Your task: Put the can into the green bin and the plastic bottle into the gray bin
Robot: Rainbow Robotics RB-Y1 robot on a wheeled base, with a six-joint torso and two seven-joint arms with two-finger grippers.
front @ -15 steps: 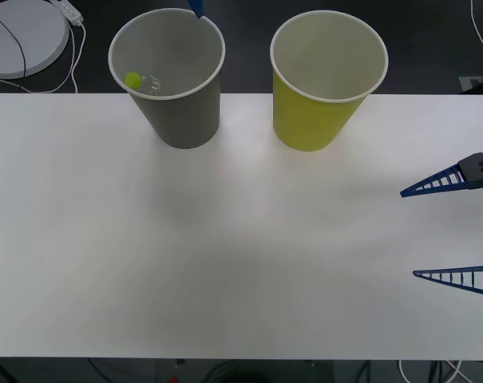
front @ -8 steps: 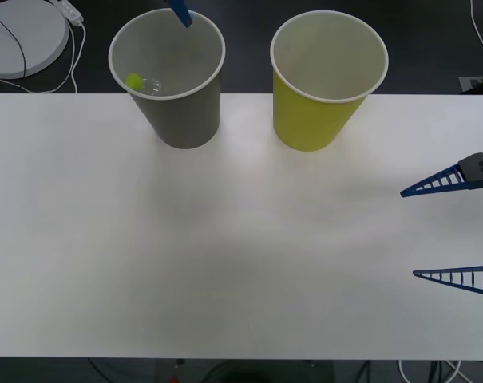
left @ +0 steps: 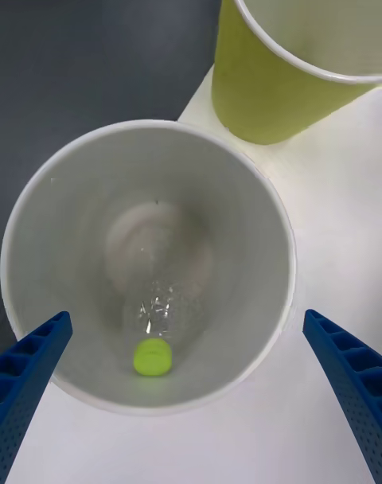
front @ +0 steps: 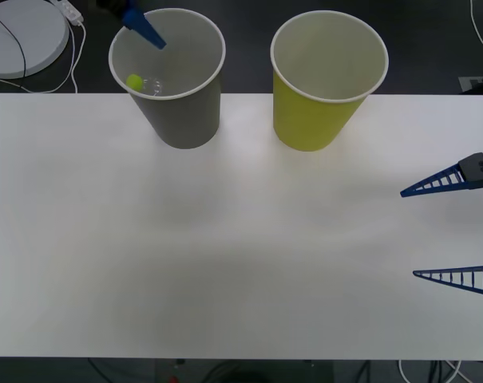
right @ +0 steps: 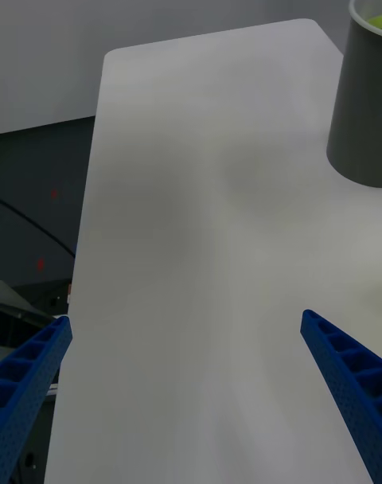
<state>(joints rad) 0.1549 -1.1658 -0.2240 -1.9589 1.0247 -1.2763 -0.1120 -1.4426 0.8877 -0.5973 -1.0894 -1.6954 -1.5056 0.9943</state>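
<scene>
The blue finger of the left pincer [left: 187, 404] has slid across the far rim of the gray bin [front: 181, 120] toward the robot's left since a second ago, from the rim's middle to its left corner, while nothing else on the table [front: 225, 255] has shifted. The left wrist view looks straight down into the gray bin with both fingers spread wide at either side and nothing between them. The plastic bottle [left: 159, 325] lies on the floor of the gray bin, its lime-green cap toward the near wall, so the bottle half of the task reads as done and the left arm appears to be drawing away after the drop.

The green bin [front: 321, 112] stands just beside the gray bin, apart from it, upright on the far part of the table. Its white inside shows in the front view but the floor is not visible, so whether the can already lies in it cannot be told. No can lies on the table surface.

The right pincer [front: 453, 231] waits at the right edge of the table, well apart from both bins, its two fingers spread and holding nothing. If the can is yet to be binned, it must first be found, since nothing here gives its place
</scene>
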